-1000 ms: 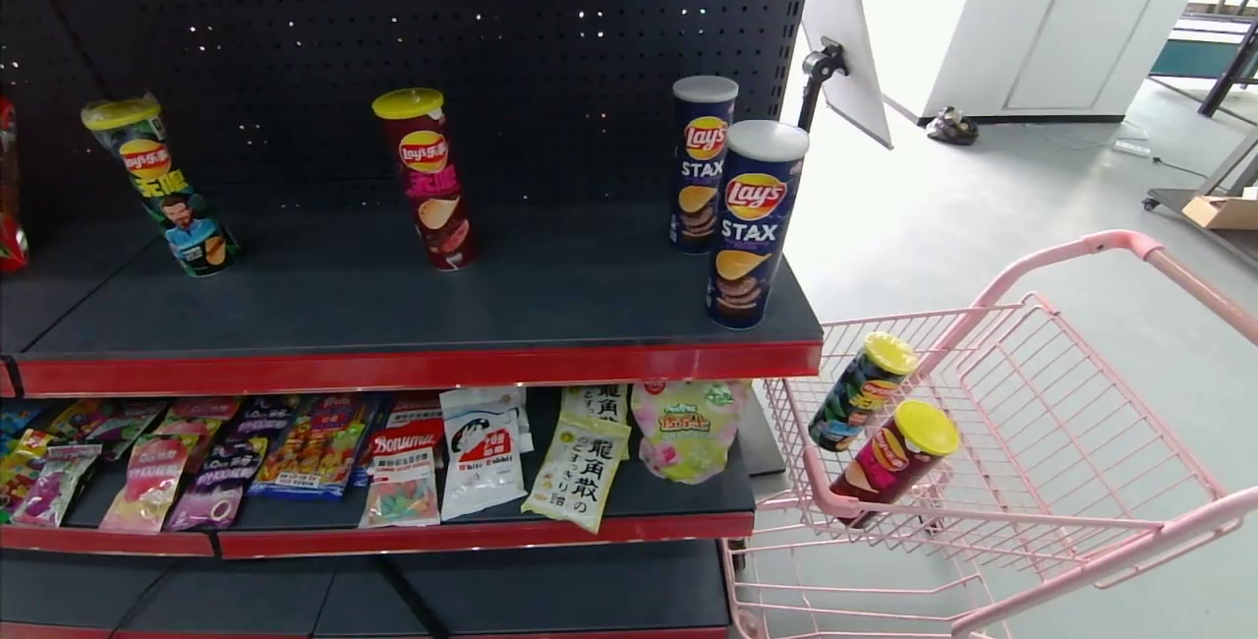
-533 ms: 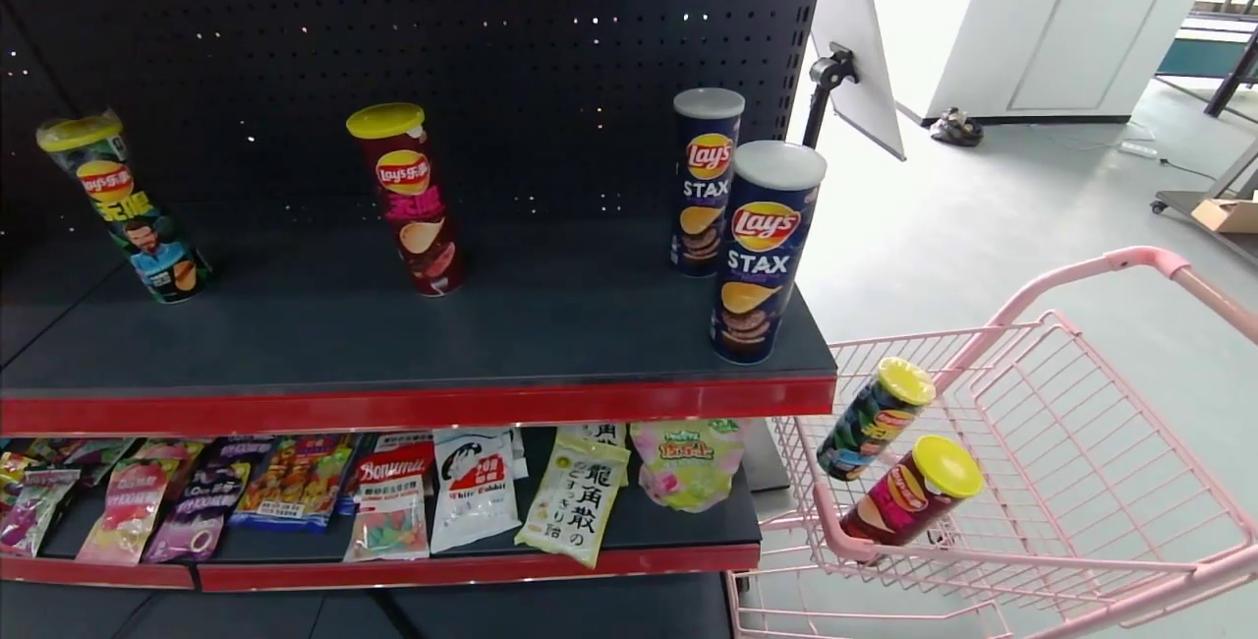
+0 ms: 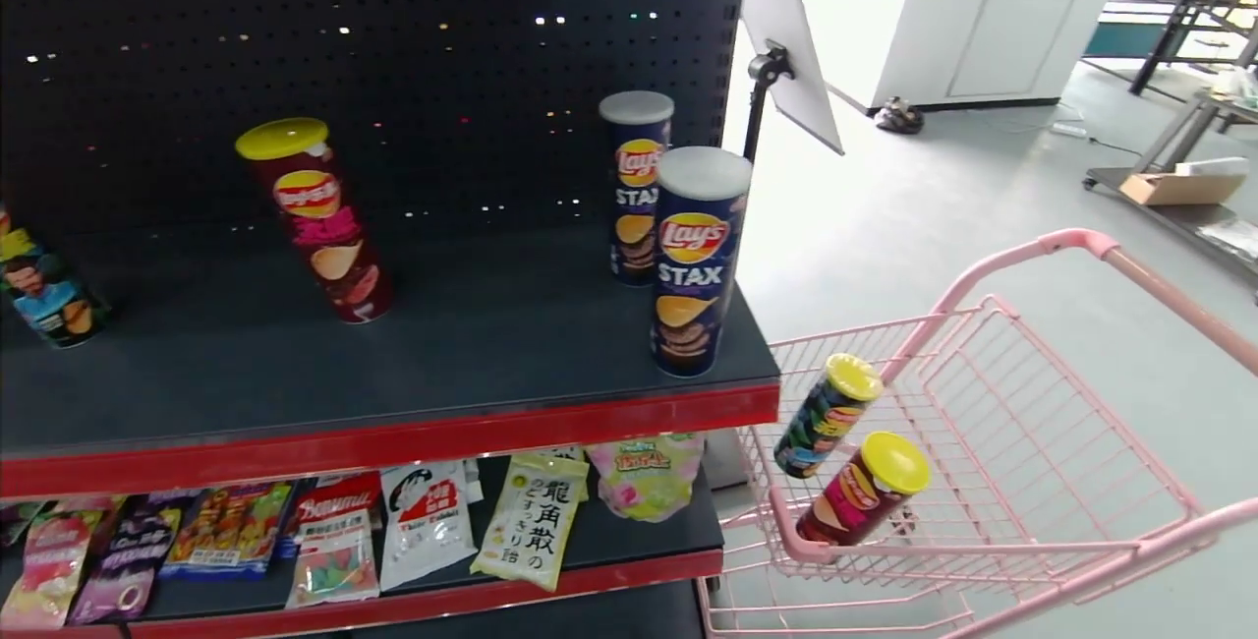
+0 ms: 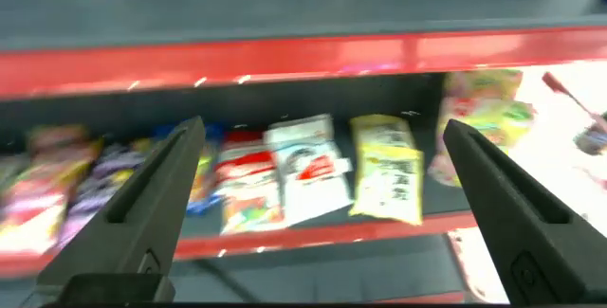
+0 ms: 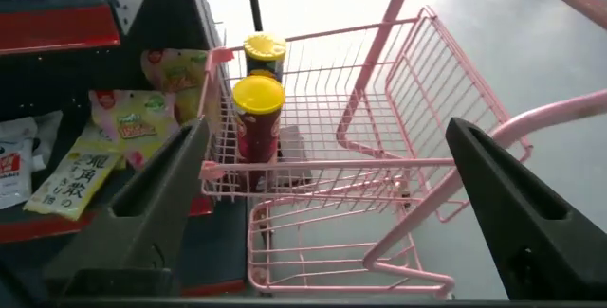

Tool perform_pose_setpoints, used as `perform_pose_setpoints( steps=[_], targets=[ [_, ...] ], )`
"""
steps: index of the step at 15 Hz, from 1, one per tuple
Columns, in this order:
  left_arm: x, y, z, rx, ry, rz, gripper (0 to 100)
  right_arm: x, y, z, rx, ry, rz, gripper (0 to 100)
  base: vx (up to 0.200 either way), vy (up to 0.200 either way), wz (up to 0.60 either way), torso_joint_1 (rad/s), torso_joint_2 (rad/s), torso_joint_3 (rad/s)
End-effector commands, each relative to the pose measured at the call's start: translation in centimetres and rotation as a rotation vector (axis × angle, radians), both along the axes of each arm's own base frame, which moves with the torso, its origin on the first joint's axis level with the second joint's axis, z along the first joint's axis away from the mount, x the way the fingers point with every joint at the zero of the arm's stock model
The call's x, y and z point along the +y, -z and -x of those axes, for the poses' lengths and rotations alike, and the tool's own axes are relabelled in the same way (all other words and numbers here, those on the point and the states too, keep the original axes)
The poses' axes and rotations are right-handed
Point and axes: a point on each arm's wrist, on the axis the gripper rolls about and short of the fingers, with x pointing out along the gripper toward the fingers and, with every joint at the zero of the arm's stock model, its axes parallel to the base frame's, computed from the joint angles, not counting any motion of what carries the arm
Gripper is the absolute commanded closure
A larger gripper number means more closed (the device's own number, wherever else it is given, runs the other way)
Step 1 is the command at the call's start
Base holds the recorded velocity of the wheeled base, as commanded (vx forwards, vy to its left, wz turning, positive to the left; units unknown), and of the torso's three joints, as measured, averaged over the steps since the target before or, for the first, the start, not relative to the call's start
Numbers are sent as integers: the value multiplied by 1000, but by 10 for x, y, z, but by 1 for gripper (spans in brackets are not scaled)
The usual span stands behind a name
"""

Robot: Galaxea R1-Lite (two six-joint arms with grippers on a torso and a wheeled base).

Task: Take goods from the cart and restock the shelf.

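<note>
Painted wire cart point(image 3: 1071, 244), matt dark shelf point(image 3: 472, 344), glossy snack bags point(image 3: 423, 521)

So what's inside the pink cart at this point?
Two yellow-lidded chip cans lean in the cart's upper basket: a dark multicoloured can and a maroon can nearer the robot. The maroon can's base is covered by the front rail.

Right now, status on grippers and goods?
Left gripper, right gripper: jaws open, empty. Maroon chip can, black chip can, both yellow-lidded, in pink wire cart. Red-edged shelf corner close by cart.
</note>
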Motion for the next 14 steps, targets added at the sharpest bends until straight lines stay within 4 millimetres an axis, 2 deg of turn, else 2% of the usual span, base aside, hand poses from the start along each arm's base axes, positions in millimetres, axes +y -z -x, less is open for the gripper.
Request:
perform_pose_setpoints(
  steps=[1, 4, 9, 14],
  targets=[
    [0, 0, 0, 0, -1, 1, 0, 0, 0, 0, 1, 0, 0, 0, 0, 0, -600, 7, 7, 2],
    [0, 0, 0, 0, -1, 1, 0, 0, 0, 0, 1, 0, 0, 0, 0, 0, -600, -2, 4, 4],
    [0, 0, 0, 0, -1, 1, 0, 0, 0, 0, 0, 0, 0, 0, 0, 0, 0, -10, 16, 16],
    [0, 0, 0, 1, -1, 1, 0, 0, 0, 0, 0, 0, -1, 0, 0, 0, 0, -136, 341, 206]
  ],
)
